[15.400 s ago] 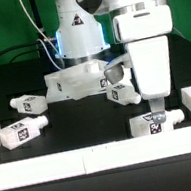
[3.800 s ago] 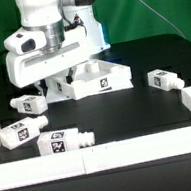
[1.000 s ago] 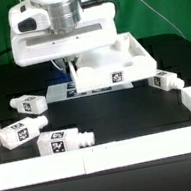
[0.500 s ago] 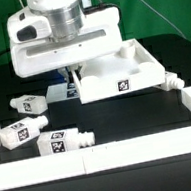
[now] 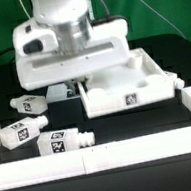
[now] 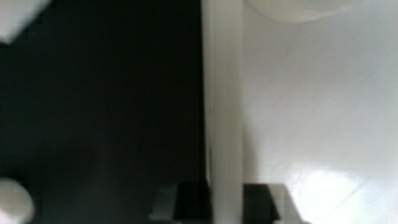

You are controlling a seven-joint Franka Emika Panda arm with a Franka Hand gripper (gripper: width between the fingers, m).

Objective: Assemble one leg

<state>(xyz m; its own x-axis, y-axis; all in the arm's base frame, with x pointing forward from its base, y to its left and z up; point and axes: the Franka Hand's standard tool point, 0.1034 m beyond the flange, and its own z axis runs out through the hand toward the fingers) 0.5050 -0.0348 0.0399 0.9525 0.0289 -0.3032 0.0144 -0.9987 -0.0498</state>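
The gripper [image 5: 77, 87] is clamped on the side wall of the top [image 5: 128, 86]. In the wrist view that wall runs between the dark fingers [image 6: 182, 204]. The top stretches toward three o'clock across the black table [image 5: 120, 128]. One leg [image 5: 26, 103] lies at nine o'clock, a second leg [image 5: 14, 134] at eight and a third leg [image 5: 63, 141] at seven, all apart from the gripper. A white wall [image 5: 95, 161] edges the table at six, with a green backdrop [image 5: 164, 5] behind. Since half a second ago the top has come nearer and toward three. The fourth leg, then beside its corner, no longer shows clearly. The wrist view is blurred.
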